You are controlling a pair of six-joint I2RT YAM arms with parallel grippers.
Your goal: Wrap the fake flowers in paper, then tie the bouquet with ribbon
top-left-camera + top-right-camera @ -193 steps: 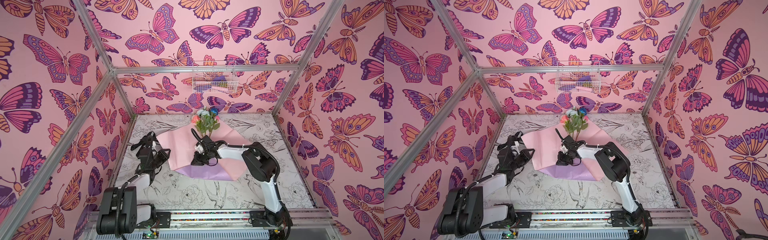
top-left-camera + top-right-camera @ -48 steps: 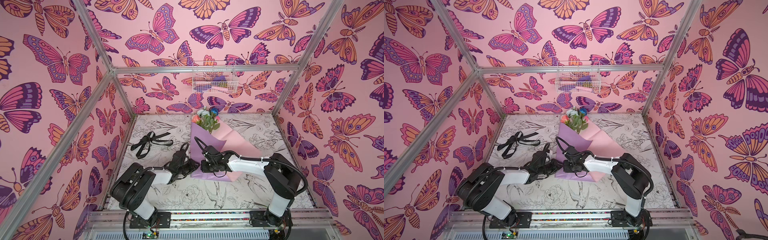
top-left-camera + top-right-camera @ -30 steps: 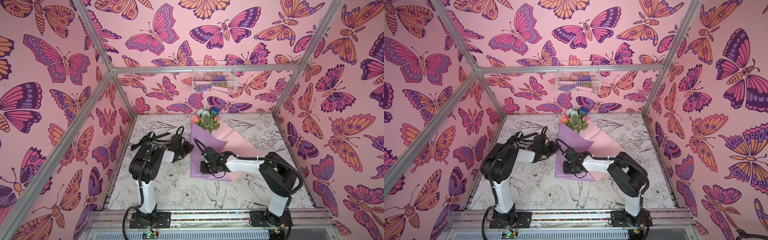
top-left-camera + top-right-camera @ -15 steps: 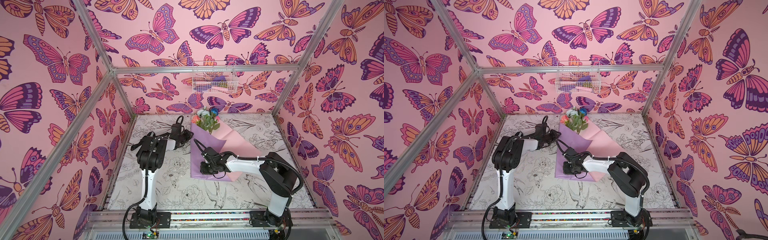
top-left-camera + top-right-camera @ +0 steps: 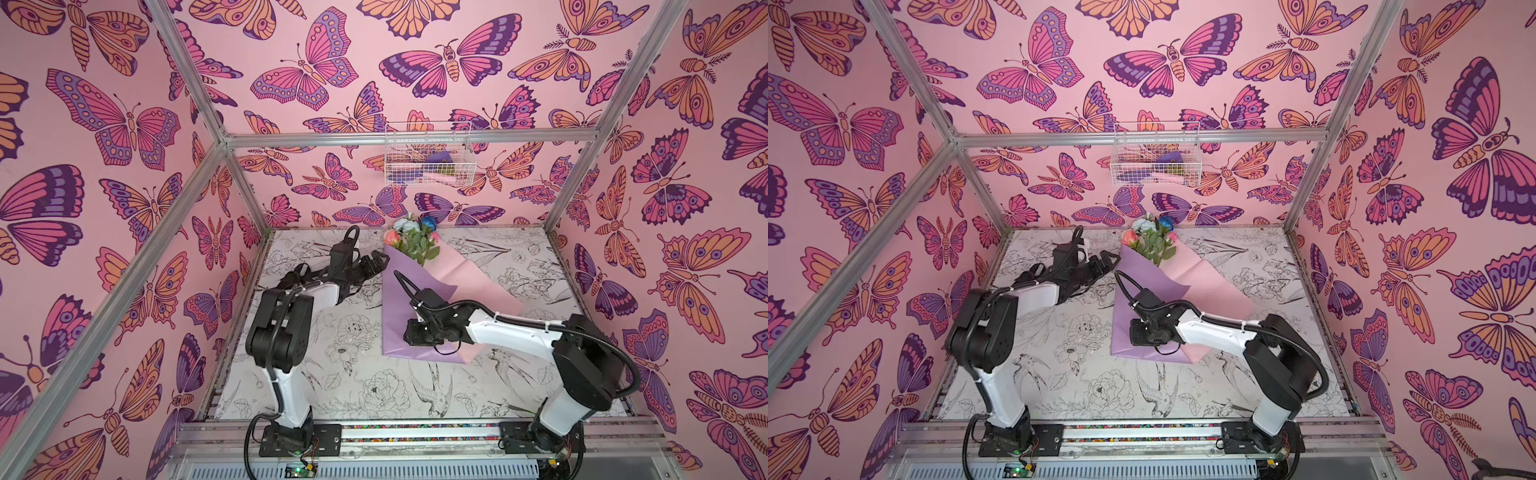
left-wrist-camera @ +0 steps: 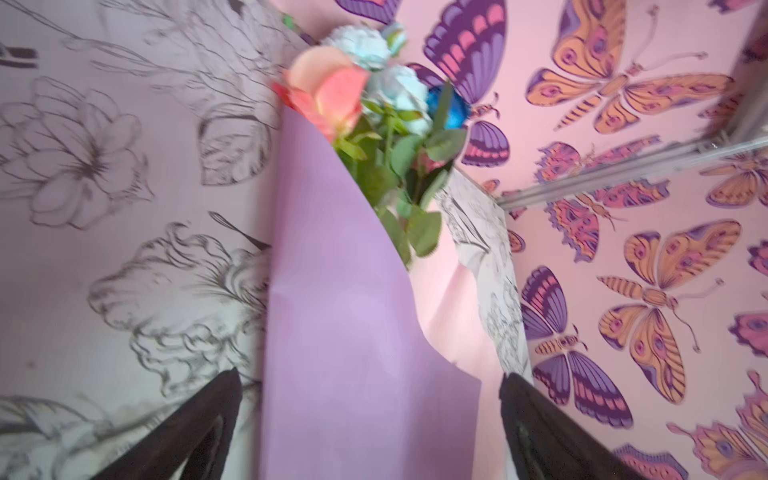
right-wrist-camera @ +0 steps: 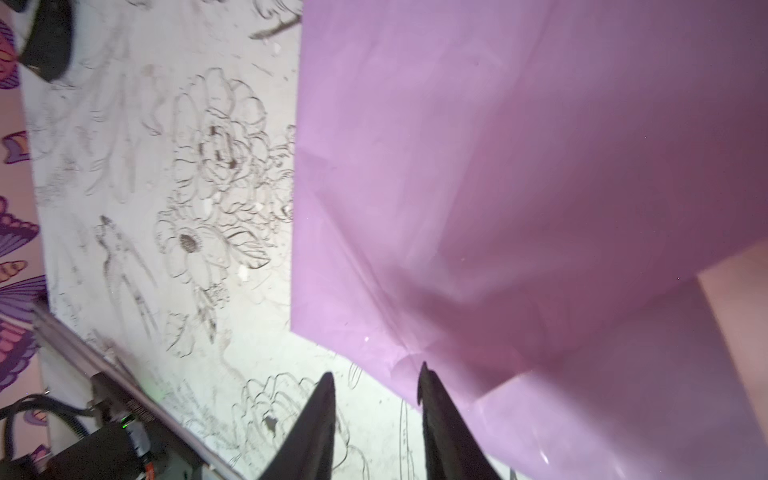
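Both tools gape empty: left tool (image 6: 370, 372) beside the bouquet (image 5: 415, 245), right tool (image 7: 376, 370) at the bouquet's stem end; unheld, its lilac wrapper (image 5: 397, 299) could spring open, untied.

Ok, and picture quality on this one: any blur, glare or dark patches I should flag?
Both top views: sharp and evenly lit, the bouquet of fake flowers clear. Left wrist view: motion blur smears the blooms and the printed table. Right wrist view: the lilac paper goes shadowy near the right gripper, the table's print soft; no strong glare.
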